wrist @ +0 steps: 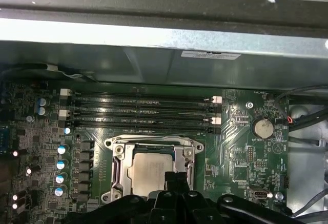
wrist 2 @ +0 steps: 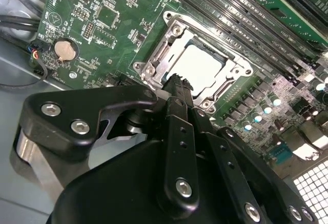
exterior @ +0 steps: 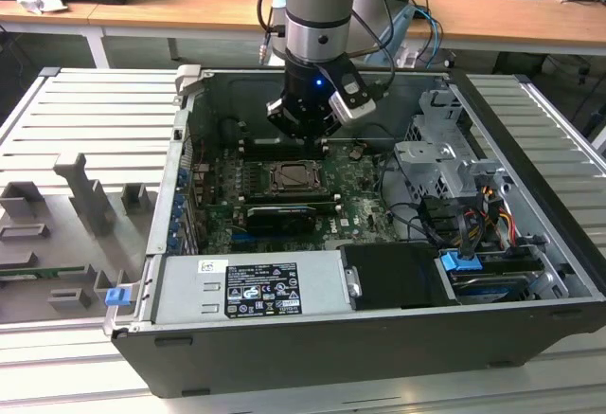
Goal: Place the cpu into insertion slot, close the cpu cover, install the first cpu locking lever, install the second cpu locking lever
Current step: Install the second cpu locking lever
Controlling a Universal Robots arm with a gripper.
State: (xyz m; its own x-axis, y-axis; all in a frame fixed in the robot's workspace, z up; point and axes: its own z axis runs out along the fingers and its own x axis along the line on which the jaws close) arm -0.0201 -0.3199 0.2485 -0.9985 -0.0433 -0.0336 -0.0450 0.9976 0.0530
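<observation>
The cpu (wrist: 148, 170) (wrist 2: 202, 67) lies flat in the insertion slot (exterior: 296, 178), its pale metal face showing through the window of the cpu cover (wrist: 154, 144) (wrist 2: 177, 29). The silver cover frame lies down over the chip. My gripper (wrist 2: 177, 80) (wrist: 176, 177) hangs just above the socket's edge, over one side of the chip. Its black fingers are shut together with nothing between them. In the exterior view the gripper (exterior: 303, 132) sits low inside the open computer case, just behind the socket. I cannot tell how the locking levers stand.
Long memory slots (wrist: 143, 114) run beside the socket, and a coin battery (wrist: 263, 127) sits on the green board. The power supply (exterior: 251, 286), a drive cage (exterior: 445, 158) and cables (exterior: 464, 225) crowd the case. A grey fixture tray (exterior: 66, 215) lies at the exterior view's left.
</observation>
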